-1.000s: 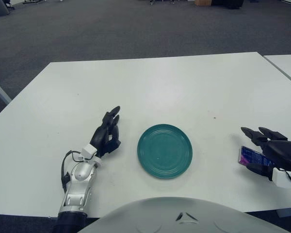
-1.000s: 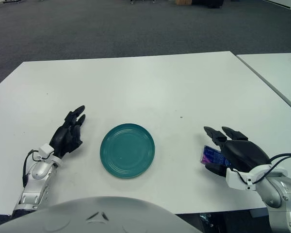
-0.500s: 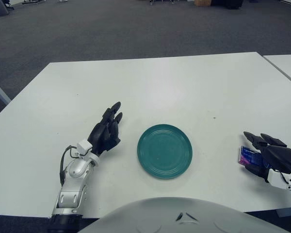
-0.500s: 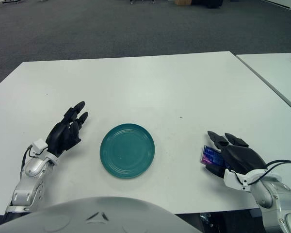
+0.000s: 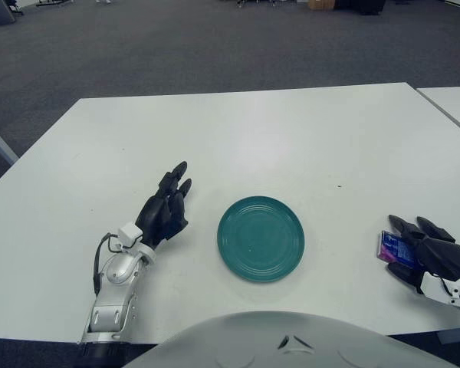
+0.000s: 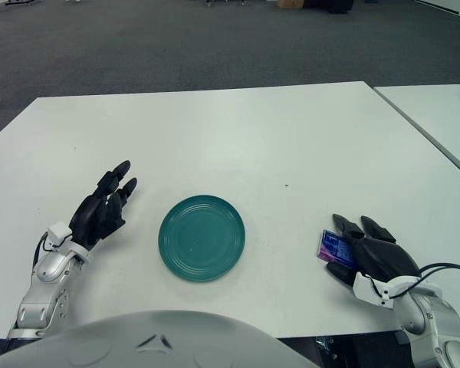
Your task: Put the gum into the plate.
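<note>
The right robot hand (image 6: pixel 372 257) has drawn back toward the robot's body over the last second, sliding toward the near edge of the counter (image 6: pixel 215 130), and the gum pack (image 6: pixel 335 247) sits at about the same place as before, off to the right of the teal plate (image 6: pixel 202 237) and well apart from it. The pack now shows just left of the dark fingers (image 6: pixel 345 226), touching or nearly touching them; I can't tell from here whether they pinch it or only lie beside it. They look loosely extended rather than curled tight. So to my eye the grasp is unsettled, and the gum has not started its trip to the plate, which stands bare in the middle of the counter.

The left robot hand (image 5: pixel 165 211) has lifted and shifted a little too; it hovers left of the plate with its fingers stretched out, holding nothing.
</note>
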`<state>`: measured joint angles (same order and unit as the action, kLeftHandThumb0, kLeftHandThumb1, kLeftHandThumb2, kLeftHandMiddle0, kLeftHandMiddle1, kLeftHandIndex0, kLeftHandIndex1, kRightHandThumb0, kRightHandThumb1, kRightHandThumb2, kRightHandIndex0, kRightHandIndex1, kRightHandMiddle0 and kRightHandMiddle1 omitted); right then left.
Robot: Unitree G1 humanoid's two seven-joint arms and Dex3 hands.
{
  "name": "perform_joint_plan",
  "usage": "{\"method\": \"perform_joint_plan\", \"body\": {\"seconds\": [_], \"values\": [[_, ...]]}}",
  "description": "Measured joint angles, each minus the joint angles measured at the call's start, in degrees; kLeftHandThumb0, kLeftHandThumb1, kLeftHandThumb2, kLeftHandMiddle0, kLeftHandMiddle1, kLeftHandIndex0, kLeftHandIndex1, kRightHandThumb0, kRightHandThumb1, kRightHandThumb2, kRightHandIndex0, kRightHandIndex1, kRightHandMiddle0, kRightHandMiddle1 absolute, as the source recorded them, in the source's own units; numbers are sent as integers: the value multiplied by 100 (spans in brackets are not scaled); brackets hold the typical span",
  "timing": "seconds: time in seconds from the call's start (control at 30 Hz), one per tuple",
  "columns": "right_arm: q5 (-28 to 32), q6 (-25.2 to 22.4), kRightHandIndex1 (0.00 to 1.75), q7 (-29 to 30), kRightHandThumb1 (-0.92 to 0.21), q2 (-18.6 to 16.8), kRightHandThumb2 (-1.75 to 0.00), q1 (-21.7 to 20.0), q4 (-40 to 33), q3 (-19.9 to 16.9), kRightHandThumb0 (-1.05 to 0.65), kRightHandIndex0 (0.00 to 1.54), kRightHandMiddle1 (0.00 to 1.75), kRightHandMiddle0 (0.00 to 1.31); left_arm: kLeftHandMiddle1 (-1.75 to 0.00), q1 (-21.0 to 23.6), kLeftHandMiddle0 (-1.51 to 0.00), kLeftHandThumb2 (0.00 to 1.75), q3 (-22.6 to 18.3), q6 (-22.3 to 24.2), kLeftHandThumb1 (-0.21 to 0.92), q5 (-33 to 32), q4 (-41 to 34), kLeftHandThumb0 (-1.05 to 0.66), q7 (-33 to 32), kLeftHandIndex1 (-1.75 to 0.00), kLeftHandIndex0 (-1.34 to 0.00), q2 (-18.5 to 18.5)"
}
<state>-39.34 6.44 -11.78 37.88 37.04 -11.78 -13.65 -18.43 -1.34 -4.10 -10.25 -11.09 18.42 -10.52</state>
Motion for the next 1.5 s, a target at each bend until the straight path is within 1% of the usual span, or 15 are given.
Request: {"method": "perform_joint_plan", "body": {"seconds": [0.2, 0.43, 0.53, 0.57, 0.6, 0.63, 0.67, 0.7, 0.8, 0.83, 0.9, 1.0, 1.1, 1.27, 1.5], "values": [[-2, -285, 3, -7, -92, 23, -82, 3, 23, 48, -105, 8, 1, 1, -1, 2, -24, 95, -19, 145, 92, -134, 5, -91, 203, -24, 0, -112], [-3, -539, 4, -14, -92, 46, -80, 18, -56, 111, -105, 13, 5, 8, 0, 19, -24, 95, -48, 145, 92, -181, 22, -91, 266, -24, 0, -120], [-10, -625, 2, -7, -92, 44, -77, 22, -85, 137, -105, 20, 29, 3, -1, 19, -25, 96, -48, 137, 92, -133, 41, -91, 264, -28, 0, -120], [-13, -652, 6, -4, -92, 42, -75, 23, -93, 143, -104, 29, 60, 3, -1, 19, -26, 96, -48, 128, 92, -113, 50, -91, 262, -30, 0, -120], [-17, -679, 9, 34, -92, 34, -74, 23, -91, 155, -104, 35, 82, 2, -1, 20, -26, 96, -48, 100, 92, -80, 69, -90, 261, -32, 0, -119], [-21, -694, 27, 77, -92, 29, -73, 23, -83, 160, -102, 36, 98, 1, -1, 20, -26, 96, -49, 78, 92, -60, 83, -91, 260, -34, 0, -119], [-28, -713, 59, 132, -92, 25, -71, 23, -71, 164, -99, 36, 121, 4, -1, 23, -27, 97, -50, 64, 92, -46, 98, -91, 260, -35, 0, -120], [-49, -715, 81, 253, -92, 19, -69, 17, -30, 177, -97, 36, 135, 5, -1, 27, -27, 97, -52, 49, 92, -41, 118, -91, 260, -36, 0, -119], [-99, -646, 119, 733, -92, 22, -61, -41, 171, 253, -83, 43, 161, 19, -1, 40, -27, 97, -55, -12, 92, -46, 178, -91, 267, -36, 0, -118], [-123, -612, 123, 902, -92, 29, -61, -67, 249, 280, -81, 44, 164, 21, -1, 47, -27, 97, -56, -31, 92, -51, 198, -91, 270, -37, 0, -118], [-186, -559, 134, 1199, -92, 75, -57, -129, 401, 334, -74, 48, 170, 31, 0, 53, -26, 97, -58, -70, 92, -63, 231, -92, 282, -35, 0, -117], [-232, -497, 141, 1577, -74, 117, -78, -288, 658, 432, -51, 50, 173, 35, 0, 54, -23, 95, -61, -155, 92, -81, 285, -93, 320, -31, 0, -116], [-271, -448, 145, 1891, -67, 129, -86, -462, 910, 548, -44, 51, 174, 37, 0, 59, -21, 94, -60, -275, 92, -85, 360, -94, 381, -29, 0, -115], [-298, -447, 150, 2215, -64, 189, -89, -603, 1176, 641, -41, 53, 175, 37, 0, 90, -20, 91, -78, -470, 92, -94, 541, -93, 461, -29, 0, -114], [-296, -448, 148, 2510, -66, 237, -88, -698, 1443, 691, -40, 47, 175, 36, -2, 81, -25, 91, -116, -432, 92, -206, 357, -89, 469, -40, 0, -109]]}}
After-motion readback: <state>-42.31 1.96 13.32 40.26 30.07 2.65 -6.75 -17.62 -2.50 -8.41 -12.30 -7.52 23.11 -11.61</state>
